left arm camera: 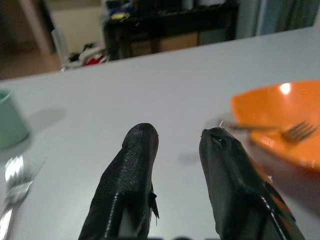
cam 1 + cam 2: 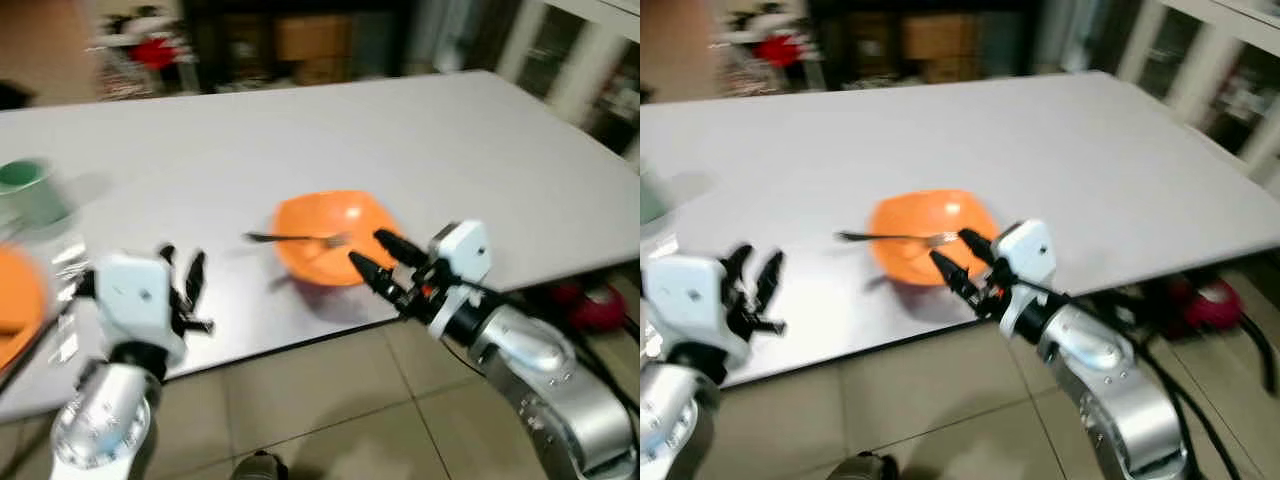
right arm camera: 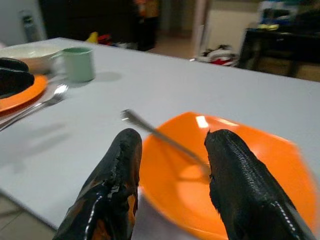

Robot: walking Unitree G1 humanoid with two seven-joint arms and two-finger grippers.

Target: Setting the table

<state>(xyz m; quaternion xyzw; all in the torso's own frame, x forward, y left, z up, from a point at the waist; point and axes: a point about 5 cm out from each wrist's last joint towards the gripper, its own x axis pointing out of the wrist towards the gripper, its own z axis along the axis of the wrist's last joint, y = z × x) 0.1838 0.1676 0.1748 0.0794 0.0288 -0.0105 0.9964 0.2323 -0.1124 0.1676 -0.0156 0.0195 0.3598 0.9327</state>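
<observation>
A home dining area is indicated by a long white table (image 2: 420,130) laid with an orange plate (image 2: 335,235), a fork (image 2: 295,238) and a green mug (image 2: 30,190). A tiled floor (image 2: 330,410) is seen below, and a dark shelving unit (image 2: 290,40) stands at 12 o'clock.

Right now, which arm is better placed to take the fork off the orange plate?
Right. The right gripper is open at the orange plate's near rim, with the fork lying between its fingers' line of sight. The left gripper hovers over bare table, off to the plate's left.
</observation>
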